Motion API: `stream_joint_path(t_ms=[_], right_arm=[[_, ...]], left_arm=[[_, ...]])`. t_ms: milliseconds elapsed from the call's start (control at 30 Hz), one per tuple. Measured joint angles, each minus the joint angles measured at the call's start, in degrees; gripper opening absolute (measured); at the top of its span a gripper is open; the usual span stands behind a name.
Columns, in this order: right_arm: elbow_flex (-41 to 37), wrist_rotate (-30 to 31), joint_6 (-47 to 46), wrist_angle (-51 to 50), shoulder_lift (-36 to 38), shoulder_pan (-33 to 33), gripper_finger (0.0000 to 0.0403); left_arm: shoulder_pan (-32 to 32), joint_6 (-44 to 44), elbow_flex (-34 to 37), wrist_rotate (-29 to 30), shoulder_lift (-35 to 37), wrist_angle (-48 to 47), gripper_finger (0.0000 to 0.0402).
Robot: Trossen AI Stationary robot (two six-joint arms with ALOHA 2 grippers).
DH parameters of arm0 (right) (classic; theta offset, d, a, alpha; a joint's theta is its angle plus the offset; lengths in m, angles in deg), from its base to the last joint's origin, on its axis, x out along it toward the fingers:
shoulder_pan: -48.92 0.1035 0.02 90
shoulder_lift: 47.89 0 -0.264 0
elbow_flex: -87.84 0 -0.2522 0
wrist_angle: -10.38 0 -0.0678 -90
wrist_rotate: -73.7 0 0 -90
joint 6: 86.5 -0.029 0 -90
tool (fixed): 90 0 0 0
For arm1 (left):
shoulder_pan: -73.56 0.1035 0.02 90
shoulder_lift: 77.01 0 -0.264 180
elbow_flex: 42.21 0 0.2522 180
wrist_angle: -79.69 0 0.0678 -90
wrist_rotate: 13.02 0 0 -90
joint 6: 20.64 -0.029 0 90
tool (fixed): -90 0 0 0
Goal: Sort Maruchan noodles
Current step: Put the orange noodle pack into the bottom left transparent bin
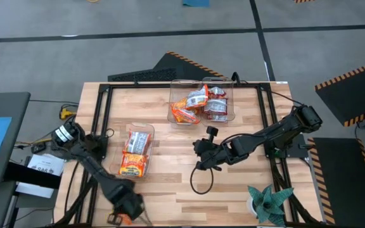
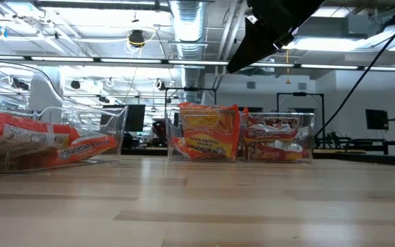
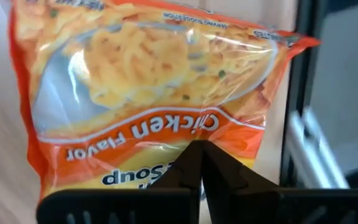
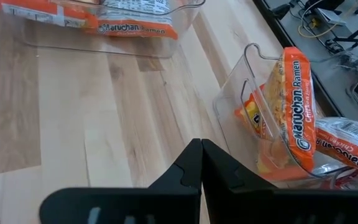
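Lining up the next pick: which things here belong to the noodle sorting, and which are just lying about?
Job:
orange chicken packet, pinched in the shut left gripper
packets in the near bin
mixed packets in the far bin
right gripper, shut, empty, mid-table

Lying about:
teal spiky plant
keyboard

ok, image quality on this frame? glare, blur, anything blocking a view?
Low view: ceiling lights blown out, the clear bins catch reflections, the near tabletop is soft. Left wrist view: the orange packet fills the picture, with sheen on its plastic; background blurred. Right wrist view: sharp, glints on the bin rim. High view: even light, no glare.
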Motion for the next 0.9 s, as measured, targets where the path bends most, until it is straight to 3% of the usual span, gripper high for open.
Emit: stream_joint_path(t_ms=[333,500,800,900], right_arm=[[0.0,-0.61,0.07,-0.18,0.0,-0.02,0.0026],[0.0,-0.61,0.2,-0.28,0.0,-0.02,0.0026],[0.0,-0.61,0.17,-0.39,0.0,-0.02,0.0026],[0.0,-0.61,0.17,-0.58,0.0,-0.02,0.0026]], left_arm=[[11.89,-22.95,0.31,9.41,-0.47,18.18,0.0],[16.83,-30.47,0.46,18.97,-0.7,22.99,0.0],[23.37,-33.54,0.48,34.19,-0.71,24.14,0.0],[24.02,-33.4,0.25,35.36,-0.18,23.38,0.0]])
